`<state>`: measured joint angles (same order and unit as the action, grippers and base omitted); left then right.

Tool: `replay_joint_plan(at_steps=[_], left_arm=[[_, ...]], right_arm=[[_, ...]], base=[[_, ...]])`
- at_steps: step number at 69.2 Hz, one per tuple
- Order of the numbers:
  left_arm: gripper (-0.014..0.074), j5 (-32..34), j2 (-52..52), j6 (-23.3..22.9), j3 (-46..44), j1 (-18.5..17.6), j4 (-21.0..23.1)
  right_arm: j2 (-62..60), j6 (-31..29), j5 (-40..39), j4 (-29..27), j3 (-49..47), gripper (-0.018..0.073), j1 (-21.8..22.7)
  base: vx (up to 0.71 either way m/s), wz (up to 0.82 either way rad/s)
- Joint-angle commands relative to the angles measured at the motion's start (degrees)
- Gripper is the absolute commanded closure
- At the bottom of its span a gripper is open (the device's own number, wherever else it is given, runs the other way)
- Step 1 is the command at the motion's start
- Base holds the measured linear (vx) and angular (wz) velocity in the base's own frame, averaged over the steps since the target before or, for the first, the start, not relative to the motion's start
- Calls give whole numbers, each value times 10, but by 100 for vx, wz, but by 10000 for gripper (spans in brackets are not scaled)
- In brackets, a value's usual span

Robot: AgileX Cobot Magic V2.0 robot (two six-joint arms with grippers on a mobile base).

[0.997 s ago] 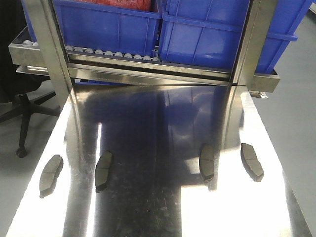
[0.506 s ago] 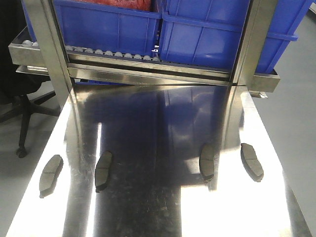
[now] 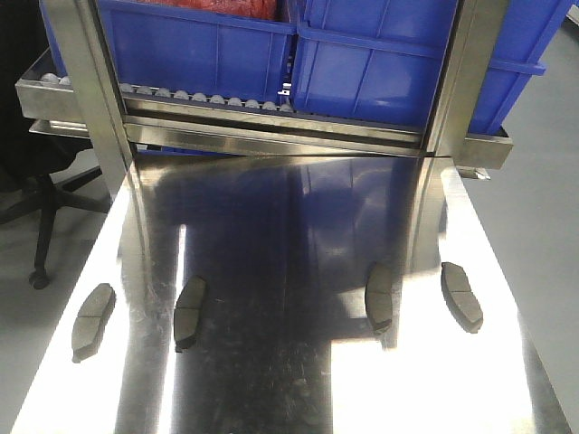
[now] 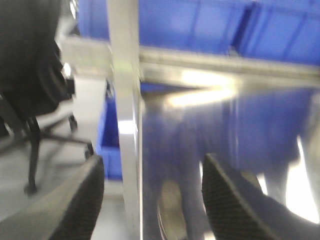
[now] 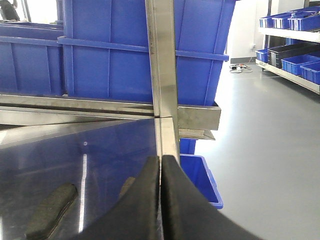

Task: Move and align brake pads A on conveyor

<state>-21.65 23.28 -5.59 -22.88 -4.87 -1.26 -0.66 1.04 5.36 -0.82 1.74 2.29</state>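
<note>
— While all four pads [image 3: 190, 310] lie in a loose row on the steel table [image 3: 298, 380], well apart and each tilted its own way, does the conveyor show anywhere?
— Yes, its rollers show behind the table, and the step in hand looks like the first pick
— Which arm is placed for it?
— The left gripper [image 4: 152, 200]; its fingers [image 4: 75, 200] are spread wide with nothing in them, and one of the pads [image 4: 170, 212], blurred, sits on the table below the gap
— And the right gripper [image 5: 161, 195]?
— Its fingers are pressed together on nothing, with one of the pads [image 5: 52, 210] off to its left; it would have to open before taking anything
— How should the left arm go about it?
— It should centre the gap over the pad, turn the wrist so the fingers close across the short width, then descend straight; the steel looks slick, so one finger touching first would likely skate the pad away
— Anything nearby to mind?
— The rack [image 3: 271, 136] with blue bins [image 3: 199, 45] stands well behind the row and a chair [image 3: 36, 181] is off the table's left side, so neither should hinder the lift
</note>
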Motion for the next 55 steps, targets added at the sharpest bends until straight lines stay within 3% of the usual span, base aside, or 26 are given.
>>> replay_joint_plan(at_steps=[1, 13, 38, 55], left_arm=[[168, 5, 49, 1, -48, -18, 4], [168, -61, 170, 1, -124, -40, 4], [167, -200, 442, -15, -265, -40, 4], [168, -214, 594, -15, -316, -40, 20]], right_arm=[[-9, -2, -44, 2, 2, 569, 2], [-9, -2, -44, 2, 2, 569, 3], [-9, -2, -44, 2, 2, 569, 3], [-9, -2, -44, 2, 2, 569, 3]], base=[[0, 0], [0, 0], [0, 0], [0, 0]])
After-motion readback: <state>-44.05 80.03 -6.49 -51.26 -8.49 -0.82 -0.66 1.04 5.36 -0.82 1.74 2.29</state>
